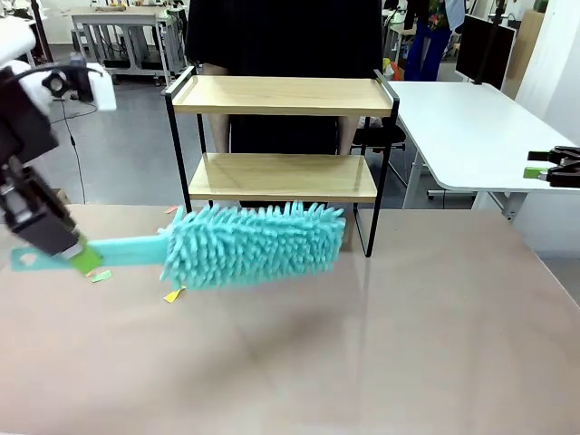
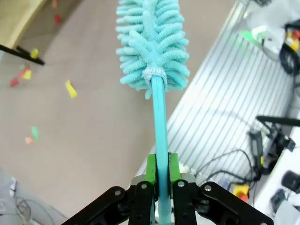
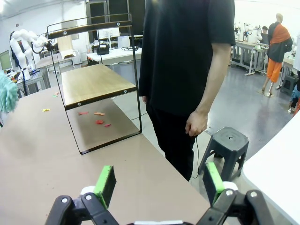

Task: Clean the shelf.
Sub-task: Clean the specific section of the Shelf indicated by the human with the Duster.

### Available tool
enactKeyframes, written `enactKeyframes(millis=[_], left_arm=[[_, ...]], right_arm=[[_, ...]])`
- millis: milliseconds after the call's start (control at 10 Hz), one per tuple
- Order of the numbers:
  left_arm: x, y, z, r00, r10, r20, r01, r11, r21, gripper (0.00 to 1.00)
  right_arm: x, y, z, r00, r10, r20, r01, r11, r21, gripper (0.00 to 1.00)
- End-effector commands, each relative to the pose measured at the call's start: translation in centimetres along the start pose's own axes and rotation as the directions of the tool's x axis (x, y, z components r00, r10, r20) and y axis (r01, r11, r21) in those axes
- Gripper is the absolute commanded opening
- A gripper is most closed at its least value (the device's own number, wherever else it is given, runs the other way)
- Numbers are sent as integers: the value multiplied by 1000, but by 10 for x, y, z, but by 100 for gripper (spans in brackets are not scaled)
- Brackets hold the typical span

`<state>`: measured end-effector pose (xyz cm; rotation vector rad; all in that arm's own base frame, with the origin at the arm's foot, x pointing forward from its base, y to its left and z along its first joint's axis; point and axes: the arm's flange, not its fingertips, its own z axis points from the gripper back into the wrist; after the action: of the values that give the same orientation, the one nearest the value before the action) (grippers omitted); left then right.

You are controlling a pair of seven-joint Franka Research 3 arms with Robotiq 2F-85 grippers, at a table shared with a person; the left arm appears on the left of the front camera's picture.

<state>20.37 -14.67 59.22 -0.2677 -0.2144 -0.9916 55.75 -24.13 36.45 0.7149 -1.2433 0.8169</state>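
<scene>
The left gripper (image 2: 161, 174) is clamped on the thin handle of the duster (image 1: 254, 243), its green pads (image 2: 151, 166) pinching it well back from the fluffy head. That leaves the head far out and high over the table (image 1: 408, 344), just in front of the shelf (image 1: 281, 95). The shelf stands at the table's far edge, with a person (image 3: 187, 56) behind it. To wipe well, I would bring the head to board height, lay it flat on the wood and draw it lengthwise, clear of the black uprights. The long lever could twist the handle in the pads, so light pressure seems wise. The right gripper (image 3: 159, 183) hangs spread open and empty, well off to the side. Paper scraps (image 3: 97, 117) seem to lie on the table under the lower board. Whether any rest on the boards themselves is hard to tell, though the boards' back edges are in view.
</scene>
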Motion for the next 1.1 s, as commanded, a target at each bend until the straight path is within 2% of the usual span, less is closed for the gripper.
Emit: enactKeyframes(millis=[0,100,300,400,600,700,1000], left_arm=[[-13,3,-12,994,-49,-100,48,999,-17,13],[-19,5,-22,984,-45,-173,39,998,-41,13],[-41,21,-23,965,-50,-258,60,998,29,13],[-60,40,-23,967,-46,-251,57,998,34,13],[-77,58,-32,967,-82,-243,83,997,-5,13],[-55,37,-30,962,-31,-272,38,999,19,13],[-55,37,-30,962,-31,-272,38,999,19,13]], right_arm=[[3,1,-1,1000,5,2,-5,1000,1,100],[3,1,-1,1000,5,2,-5,1000,1,100],[3,1,-1,1000,5,2,-5,1000,1,100],[3,1,-1,1000,5,2,-5,1000,1,100],[3,1,-1,1000,5,2,-5,1000,1,100],[3,1,-1,1000,5,2,-5,1000,1,100],[3,1,-1,1000,5,2,-5,1000,1,100]])
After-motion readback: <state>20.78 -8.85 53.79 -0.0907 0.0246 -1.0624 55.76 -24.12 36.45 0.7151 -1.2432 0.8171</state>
